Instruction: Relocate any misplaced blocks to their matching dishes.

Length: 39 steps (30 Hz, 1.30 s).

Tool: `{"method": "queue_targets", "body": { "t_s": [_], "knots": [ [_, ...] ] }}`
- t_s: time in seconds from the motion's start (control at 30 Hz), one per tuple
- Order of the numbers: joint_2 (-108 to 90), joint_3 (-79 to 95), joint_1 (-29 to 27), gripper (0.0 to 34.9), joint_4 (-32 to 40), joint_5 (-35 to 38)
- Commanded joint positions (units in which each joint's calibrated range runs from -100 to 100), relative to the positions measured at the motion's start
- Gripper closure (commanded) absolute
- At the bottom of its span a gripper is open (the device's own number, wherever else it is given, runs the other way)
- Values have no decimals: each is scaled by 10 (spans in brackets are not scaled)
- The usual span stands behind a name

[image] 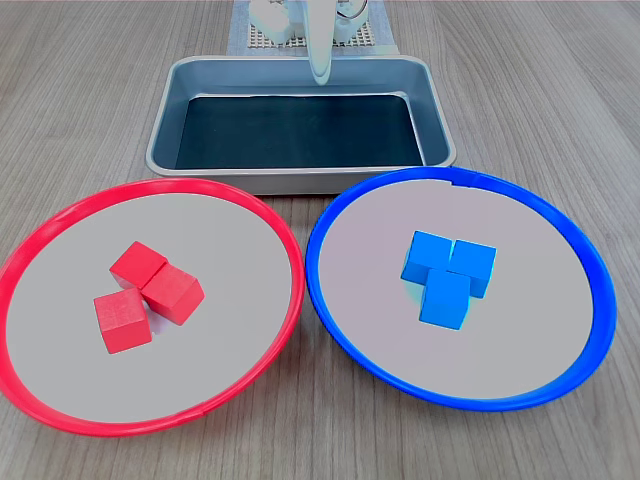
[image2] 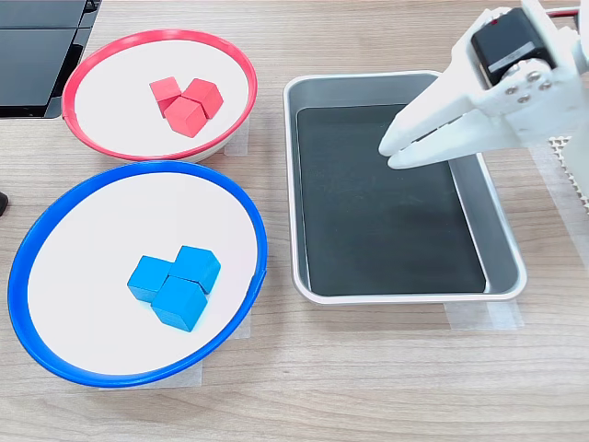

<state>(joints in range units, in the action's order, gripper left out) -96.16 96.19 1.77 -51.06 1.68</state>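
Three red cubes [image: 150,290] [image2: 189,101] lie huddled in the red-rimmed dish [image: 220,260] [image2: 110,101]. The blue-rimmed dish [image: 380,300] [image2: 92,239] holds three blue cubes [image: 450,270] [image2: 175,281] pressed together. Each dish holds only cubes of its own colour. My white gripper [image2: 388,155] hangs above the grey metal tray [image2: 386,221], apart from both dishes, jaws shut with nothing in them. In the first exterior view only a white finger [image: 320,65] shows, over the tray's far rim [image: 300,180].
The tray's dark floor is bare. A black flat object [image2: 37,46] sits beyond the red dish at the second exterior view's upper left. A white mesh mat [image: 250,40] [image2: 571,175] lies under the arm's base. Everything rests on a wooden tabletop.
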Motion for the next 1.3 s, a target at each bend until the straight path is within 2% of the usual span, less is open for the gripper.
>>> {"method": "queue_targets", "body": {
  "t_s": [0.0,1.27],
  "knots": [
    [-9,-1,1,346,-18,-8],
    [-28,23,-5,346,-16,-15]
  ]
}}
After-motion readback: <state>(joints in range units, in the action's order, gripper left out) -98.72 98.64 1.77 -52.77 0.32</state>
